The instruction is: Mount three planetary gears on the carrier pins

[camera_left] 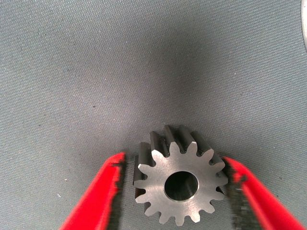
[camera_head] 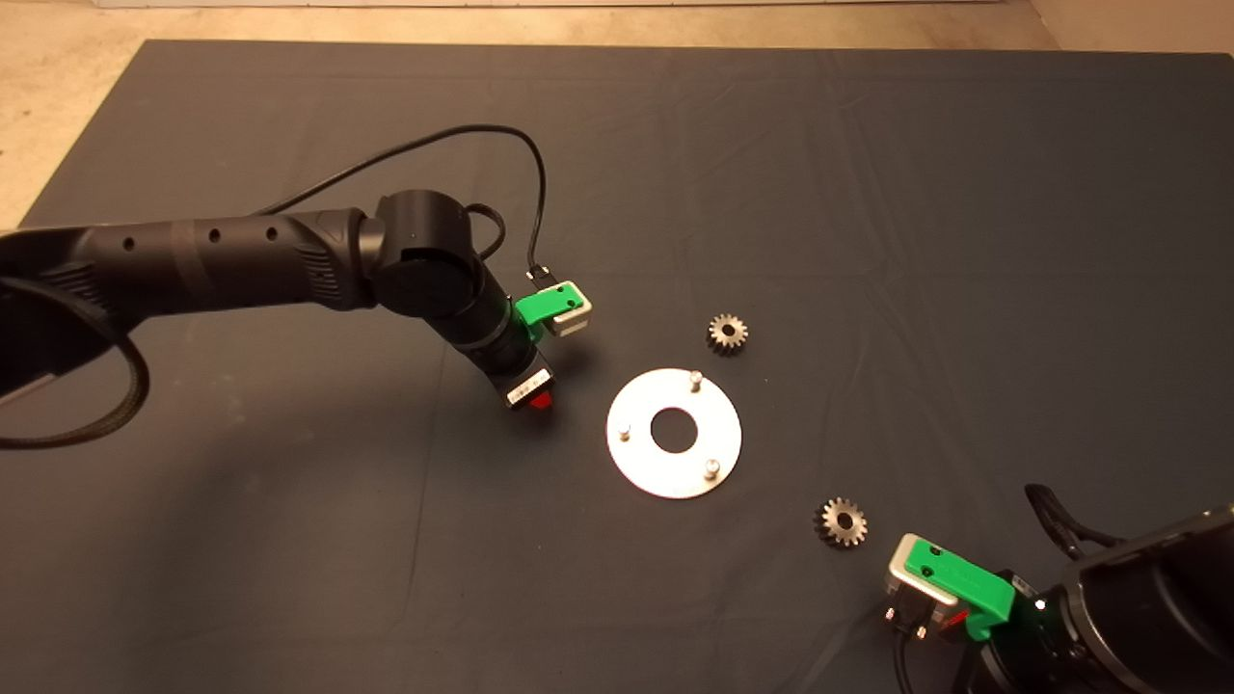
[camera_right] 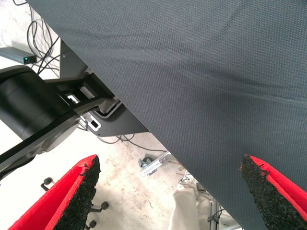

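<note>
The left gripper [camera_left: 175, 191] straddles a gear [camera_left: 180, 179], fingers spread; stiff, slick steel, best pinched across its teeth.

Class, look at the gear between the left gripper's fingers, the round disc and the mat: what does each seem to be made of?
Gear: apparently steel, a dull grey machined face with crisp teeth.
Disc: likely metal, a bright, smooth silver sheen, with three pins.
Mat: probably woven fabric, matt dark grey with creases.
</note>
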Action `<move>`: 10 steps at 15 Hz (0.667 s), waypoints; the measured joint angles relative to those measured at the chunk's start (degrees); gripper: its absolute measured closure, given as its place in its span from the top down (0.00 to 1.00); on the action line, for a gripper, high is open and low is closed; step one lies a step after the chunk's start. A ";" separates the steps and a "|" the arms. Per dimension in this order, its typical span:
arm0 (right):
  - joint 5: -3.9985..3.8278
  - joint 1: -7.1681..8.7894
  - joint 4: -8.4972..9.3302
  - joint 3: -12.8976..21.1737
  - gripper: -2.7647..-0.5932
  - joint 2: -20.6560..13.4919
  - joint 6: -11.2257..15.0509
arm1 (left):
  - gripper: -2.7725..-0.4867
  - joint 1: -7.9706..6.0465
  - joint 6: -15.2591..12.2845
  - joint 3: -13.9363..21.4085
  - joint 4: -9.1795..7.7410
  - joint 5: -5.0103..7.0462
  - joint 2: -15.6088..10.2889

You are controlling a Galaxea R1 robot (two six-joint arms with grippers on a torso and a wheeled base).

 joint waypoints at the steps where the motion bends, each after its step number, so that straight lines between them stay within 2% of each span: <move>1: 0.00 0.01 0.00 0.00 0.73 0.00 -0.02 | 0.32 -0.01 0.00 0.00 0.00 0.00 0.00; 3: 0.00 0.01 0.00 0.00 0.73 0.00 -0.02 | 0.27 0.01 0.00 0.00 -0.01 -0.05 0.00; 10: 0.00 0.01 0.00 0.00 0.73 0.00 -0.02 | 0.22 0.01 0.27 0.27 0.00 0.00 0.00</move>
